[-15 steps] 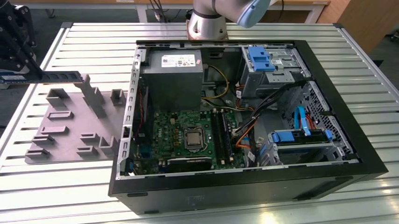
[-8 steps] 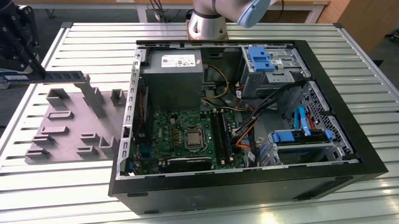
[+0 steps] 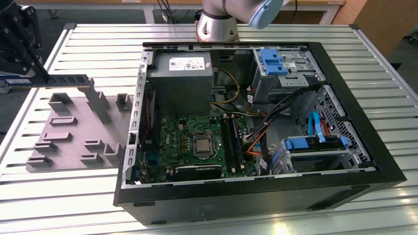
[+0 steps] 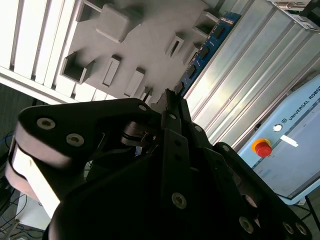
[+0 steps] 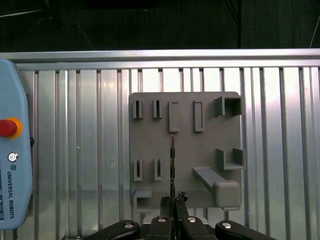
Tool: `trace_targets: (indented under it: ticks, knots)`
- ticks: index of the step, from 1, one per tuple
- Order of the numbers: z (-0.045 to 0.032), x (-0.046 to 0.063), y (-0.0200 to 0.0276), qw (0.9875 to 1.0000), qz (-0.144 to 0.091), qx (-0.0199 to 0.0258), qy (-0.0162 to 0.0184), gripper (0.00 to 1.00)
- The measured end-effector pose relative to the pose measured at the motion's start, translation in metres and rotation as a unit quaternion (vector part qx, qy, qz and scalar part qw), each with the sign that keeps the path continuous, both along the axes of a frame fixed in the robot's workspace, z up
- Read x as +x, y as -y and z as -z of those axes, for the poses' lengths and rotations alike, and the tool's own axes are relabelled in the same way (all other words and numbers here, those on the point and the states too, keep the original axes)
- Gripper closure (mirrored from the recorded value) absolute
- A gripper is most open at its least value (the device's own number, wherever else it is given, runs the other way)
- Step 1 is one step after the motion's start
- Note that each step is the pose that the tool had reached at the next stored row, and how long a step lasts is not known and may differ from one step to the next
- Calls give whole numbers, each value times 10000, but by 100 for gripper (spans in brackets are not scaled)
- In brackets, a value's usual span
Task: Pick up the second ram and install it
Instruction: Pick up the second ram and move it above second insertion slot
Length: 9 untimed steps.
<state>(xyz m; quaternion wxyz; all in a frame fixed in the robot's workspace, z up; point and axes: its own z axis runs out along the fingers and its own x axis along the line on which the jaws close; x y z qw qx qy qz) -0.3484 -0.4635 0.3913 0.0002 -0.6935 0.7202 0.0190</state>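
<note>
Second ram (image 3: 65, 79) pinched fast in gripper (image 3: 23, 73), over gray slotted fixture (image 3: 72, 142).
Stick held level, blue-green w/ dark chips, well apart from open PC case (image 3: 365, 161) at exterior view's right; black mobo slots (image 3: 232, 142) inside. White label (image 3: 189, 63) on PSU (image 3: 179, 88). Lettered teach pendant (image 5: 15, 165) (image 4: 295, 145) w/ red button (image 5: 7, 127) lies on slatted table (image 3: 65, 196), in both wrist views.

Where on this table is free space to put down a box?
Bare slats lie between the grey holder plate and the table's near edge, and along the exterior view's right of the computer case. Inside the case is crowded; the end effector holds the second ram above the plate.
</note>
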Motion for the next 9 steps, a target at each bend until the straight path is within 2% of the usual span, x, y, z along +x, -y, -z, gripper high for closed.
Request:
trace_targets:
  ticks: [9]
  knots:
    - [0,5,0,10000,0,0,0,86]
